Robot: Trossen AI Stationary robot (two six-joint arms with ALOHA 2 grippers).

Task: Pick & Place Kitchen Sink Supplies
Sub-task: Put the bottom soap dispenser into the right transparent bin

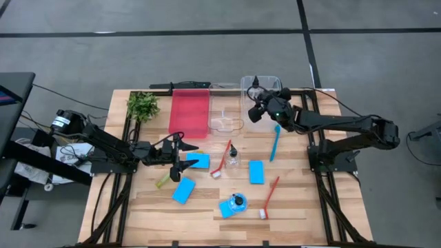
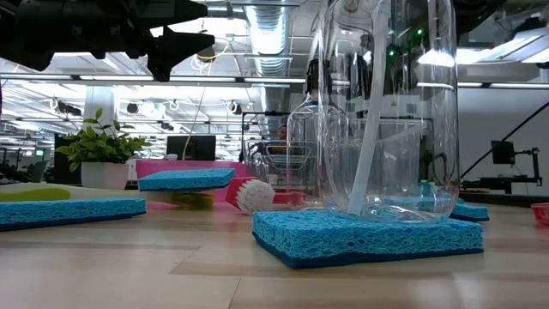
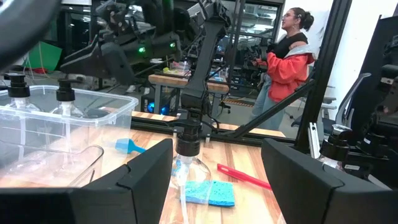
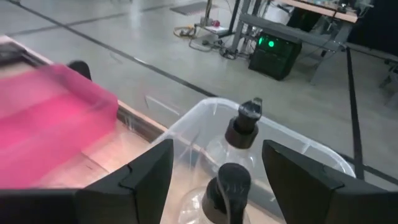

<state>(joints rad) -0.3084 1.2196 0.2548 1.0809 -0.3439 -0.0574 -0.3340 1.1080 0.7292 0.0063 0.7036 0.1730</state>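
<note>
The left gripper hovers over the surface, fingers spread and empty. A clear bottle stands upright straight ahead, nearer this arm. The right gripper, fingers spread, hangs over the clear tray.

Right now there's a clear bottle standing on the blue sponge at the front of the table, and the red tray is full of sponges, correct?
Not quite: the bottle does stand on the front sponge, but the red tray holds no sponges; it looks empty in the high view.

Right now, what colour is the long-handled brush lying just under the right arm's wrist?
Blue: the slim blue long-handled brush, clearest in the high view.
</note>
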